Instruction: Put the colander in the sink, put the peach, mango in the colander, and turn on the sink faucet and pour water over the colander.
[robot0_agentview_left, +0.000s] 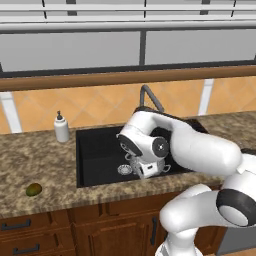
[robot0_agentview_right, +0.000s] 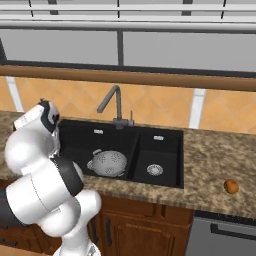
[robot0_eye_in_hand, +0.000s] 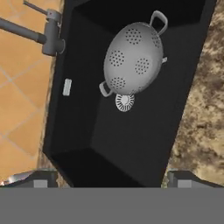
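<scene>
Hand view has the colander (robot0_eye_in_hand: 133, 59) lying in the black sink (robot0_eye_in_hand: 127, 144), upper centre of frame, over a round silver drain (robot0_eye_in_hand: 124, 102); the tool (robot0_eye_in_hand: 109, 178) hangs released above the basin at the bottom edge, grasping nothing. Right base view shows the peach (robot0_agentview_right: 230, 186) on the tabletop (robot0_agentview_right: 215, 160) at right, the sink faucet (robot0_agentview_right: 114, 105) behind the basins. Left base view puts the mango (robot0_agentview_left: 34, 189) at lower left on the tabletop, a white soap bottle (robot0_agentview_left: 61, 128) beyond it.

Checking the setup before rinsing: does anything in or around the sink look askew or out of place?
The colander lies in the sink's left basin tipped over, its domed underside showing, so it can't hold fruit. The mango and peach sit on the counter.
</scene>
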